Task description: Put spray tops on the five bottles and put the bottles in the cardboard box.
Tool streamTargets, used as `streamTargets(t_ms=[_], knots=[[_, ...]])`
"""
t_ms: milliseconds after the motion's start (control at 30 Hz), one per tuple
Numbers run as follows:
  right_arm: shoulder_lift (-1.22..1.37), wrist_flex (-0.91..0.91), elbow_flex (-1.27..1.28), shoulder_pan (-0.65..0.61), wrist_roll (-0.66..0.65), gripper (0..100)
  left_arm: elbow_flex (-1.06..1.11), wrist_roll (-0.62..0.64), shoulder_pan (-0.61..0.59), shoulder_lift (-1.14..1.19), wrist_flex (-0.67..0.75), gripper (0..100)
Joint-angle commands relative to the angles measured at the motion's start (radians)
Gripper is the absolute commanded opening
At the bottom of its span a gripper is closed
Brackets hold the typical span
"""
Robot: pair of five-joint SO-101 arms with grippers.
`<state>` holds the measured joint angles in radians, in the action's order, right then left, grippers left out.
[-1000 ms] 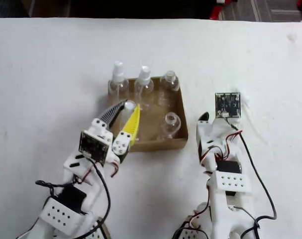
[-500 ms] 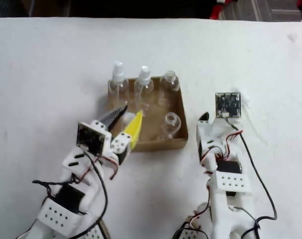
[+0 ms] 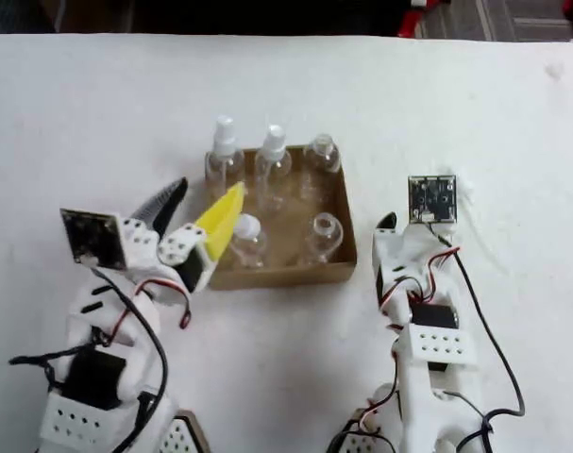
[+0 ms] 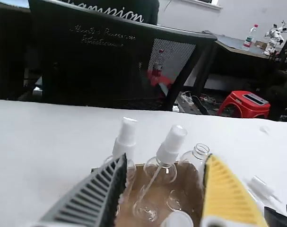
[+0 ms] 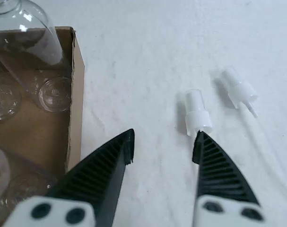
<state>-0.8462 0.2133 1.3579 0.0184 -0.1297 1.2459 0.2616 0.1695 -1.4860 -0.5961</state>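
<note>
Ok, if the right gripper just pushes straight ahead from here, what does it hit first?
The right gripper would most likely meet the nearer loose spray top, lying on the table just past one finger's tip; that finger would nudge it rather than straddle it. Its height above the table is unclear.

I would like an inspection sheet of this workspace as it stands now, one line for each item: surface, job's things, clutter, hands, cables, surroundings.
Surface: white table.
Job's things: the cardboard box holds five bottles. Three topped bottles carry white tops and two open bottles have bare necks. Two loose spray tops lie on the table beside the box.
Clutter: nothing seen.
Hands: the left hand is open at the box's left edge and holds nothing. The right hand is open over the table, close to the loose spray tops.
Cables: wires run along both arms, apart from the box.
Surroundings: a dark chair and a red stool stand beyond the table.
</note>
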Motion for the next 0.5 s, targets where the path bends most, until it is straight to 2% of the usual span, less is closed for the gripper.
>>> streamTargets(t_ms=[0,233,367,467], knots=[[-0.001,-0.016,-0.011,-0.005,-0.014,18.3,-0.078,0.029,-0.077,-0.019,-0.032,25],[-0.008,-0.013,-0.032,0.059,-0.003,18.3,-0.077,0.029,-0.202,-0.016,-0.04,25],[-0.008,0.048,-0.06,0.056,-0.008,18.3,-0.068,-0.023,-0.186,0.004,-0.041,25],[-0.008,0.065,-0.069,0.056,-0.008,18.3,-0.095,-0.114,-0.148,0.082,-0.046,20]])
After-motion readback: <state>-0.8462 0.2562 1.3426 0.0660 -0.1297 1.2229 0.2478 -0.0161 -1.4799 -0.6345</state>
